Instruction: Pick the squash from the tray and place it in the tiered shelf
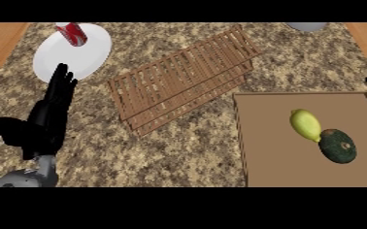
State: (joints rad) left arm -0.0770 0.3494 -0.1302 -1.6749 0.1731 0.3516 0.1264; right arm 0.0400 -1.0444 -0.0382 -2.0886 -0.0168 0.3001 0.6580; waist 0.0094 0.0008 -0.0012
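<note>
Your left hand (49,111) is resting with straight fingers left of the tiered shelf (185,77); right of the shelf, the squash (305,124) is touching a lemon on the tray (276,160).

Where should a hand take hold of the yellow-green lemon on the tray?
Probably across the lemon's middle, from above: it lies flat on the tray, long axis running up-left to down-right. Its lower end touches the dark squash, so fingers fit better on its free long sides.

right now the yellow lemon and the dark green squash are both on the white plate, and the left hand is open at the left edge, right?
Not quite. The head view shows the yellow lemon and the dark green squash lying on the brown tray at the right, not on the white plate, which carries a red can. The left hand is indeed open at the left edge.
</note>
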